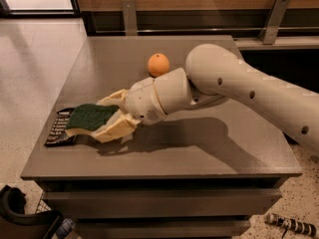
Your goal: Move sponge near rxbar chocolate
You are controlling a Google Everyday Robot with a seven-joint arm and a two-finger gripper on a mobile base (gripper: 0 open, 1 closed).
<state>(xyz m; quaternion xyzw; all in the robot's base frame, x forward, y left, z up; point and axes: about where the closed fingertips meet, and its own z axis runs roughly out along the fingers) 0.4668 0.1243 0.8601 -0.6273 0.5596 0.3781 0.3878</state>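
The sponge (89,117), dark green on top over pale yellow foam, sits between the fingers of my gripper (102,117) at the table's left front. The gripper is opening around it, one cream finger (115,96) behind and one finger (117,128) in front. The sponge's left end overlaps the rxbar chocolate (58,131), a flat black wrapper with white lettering lying by the left edge of the table; most of the bar's right part is hidden under the sponge. I cannot tell whether the sponge rests on the bar or hovers just above it.
A round orange (158,64) stands on the grey table (209,148) behind my wrist. The white arm stretches in from the right across the table. Floor lies to the left, a wooden wall with metal brackets behind.
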